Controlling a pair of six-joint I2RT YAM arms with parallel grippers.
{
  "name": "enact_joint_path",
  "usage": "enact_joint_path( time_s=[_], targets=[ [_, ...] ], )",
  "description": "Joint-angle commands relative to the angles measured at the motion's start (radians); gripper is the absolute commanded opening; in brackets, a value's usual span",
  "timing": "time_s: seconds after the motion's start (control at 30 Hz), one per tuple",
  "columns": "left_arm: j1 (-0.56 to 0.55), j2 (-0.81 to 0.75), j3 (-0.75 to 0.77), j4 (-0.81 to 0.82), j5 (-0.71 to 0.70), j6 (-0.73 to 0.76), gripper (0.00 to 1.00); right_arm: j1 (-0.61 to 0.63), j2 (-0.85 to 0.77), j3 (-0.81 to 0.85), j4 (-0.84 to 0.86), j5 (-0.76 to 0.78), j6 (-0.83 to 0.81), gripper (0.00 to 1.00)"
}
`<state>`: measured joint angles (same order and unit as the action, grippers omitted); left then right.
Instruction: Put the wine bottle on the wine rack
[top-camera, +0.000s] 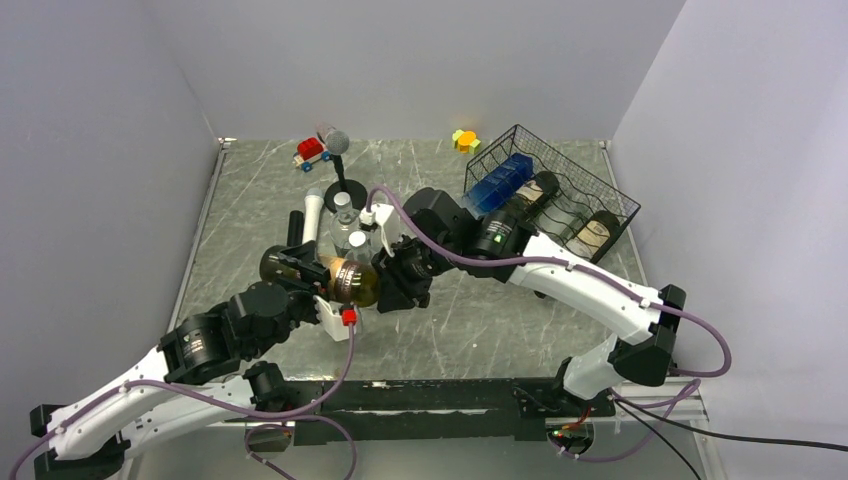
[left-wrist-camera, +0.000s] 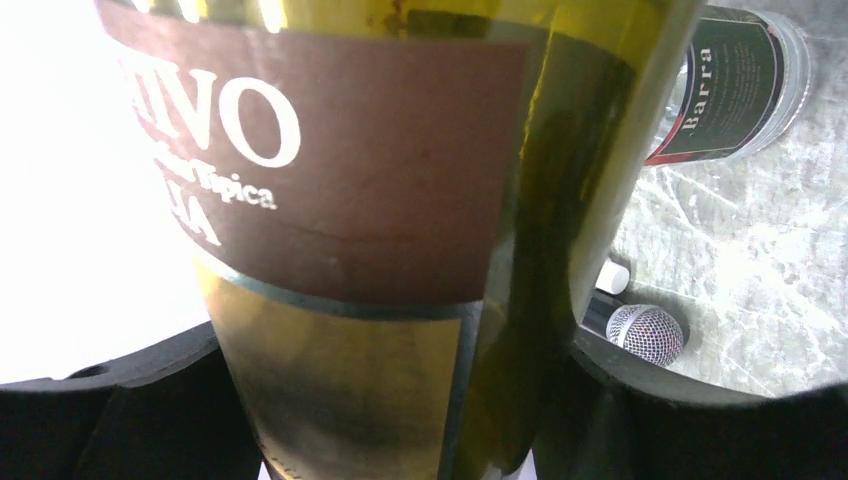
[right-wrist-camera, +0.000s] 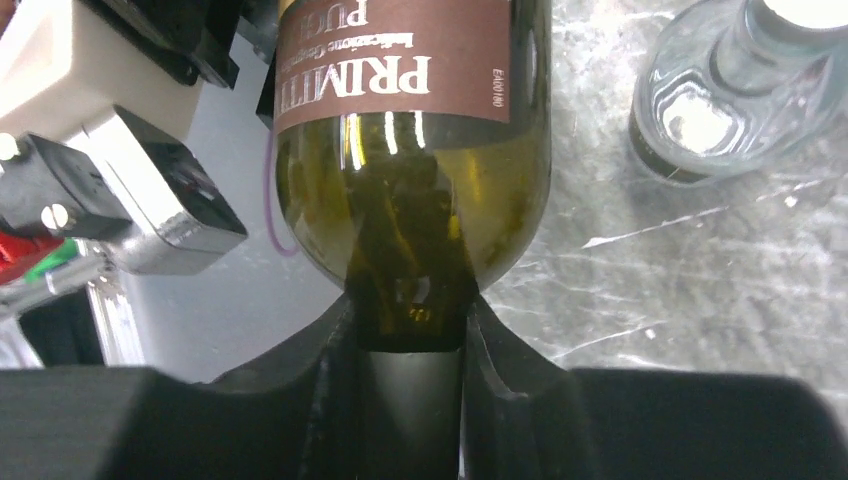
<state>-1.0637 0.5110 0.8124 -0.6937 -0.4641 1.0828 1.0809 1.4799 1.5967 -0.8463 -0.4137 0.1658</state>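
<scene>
The wine bottle (top-camera: 352, 281), olive-green glass with a brown label, is held lying sideways above the table between both arms. My left gripper (top-camera: 312, 283) is shut on its body; in the left wrist view the bottle (left-wrist-camera: 380, 200) fills the frame, with my gripper (left-wrist-camera: 400, 410) round it. My right gripper (top-camera: 398, 276) is shut on its neck; in the right wrist view the gripper (right-wrist-camera: 410, 345) has both fingers clamped on the neck below the bottle's shoulder (right-wrist-camera: 410, 190). The black wire wine rack (top-camera: 615, 200) stands at the back right, with a blue bottle and dark bottles in it.
Clear bottles (top-camera: 346, 228) stand just behind the held bottle; one shows in the right wrist view (right-wrist-camera: 740, 80). A white tube (top-camera: 313, 212), a microphone on a stand (top-camera: 335, 141), a red toy (top-camera: 312, 150) and a yellow toy (top-camera: 465, 140) sit further back. One of the clear bottles has a label.
</scene>
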Motion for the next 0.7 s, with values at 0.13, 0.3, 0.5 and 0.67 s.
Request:
enact_joint_path(
  time_s=[0.13,0.3,0.5,0.67],
  targets=[
    [0.002,-0.018,0.110,0.202,-0.078,-0.139,0.07,0.017,-0.008,0.034,0.044,0.081,-0.034,0.00],
    [0.001,-0.053,0.112,0.232,-0.052,-0.148,0.27,0.023,-0.038,0.044,0.088,0.144,-0.025,0.00],
    [0.002,-0.094,0.109,0.255,-0.007,-0.159,0.98,0.025,-0.088,0.049,0.153,0.222,-0.004,0.00],
    [0.002,-0.090,0.125,0.236,-0.012,-0.162,0.99,0.025,-0.163,0.021,0.239,0.349,0.030,0.00]
  ],
)
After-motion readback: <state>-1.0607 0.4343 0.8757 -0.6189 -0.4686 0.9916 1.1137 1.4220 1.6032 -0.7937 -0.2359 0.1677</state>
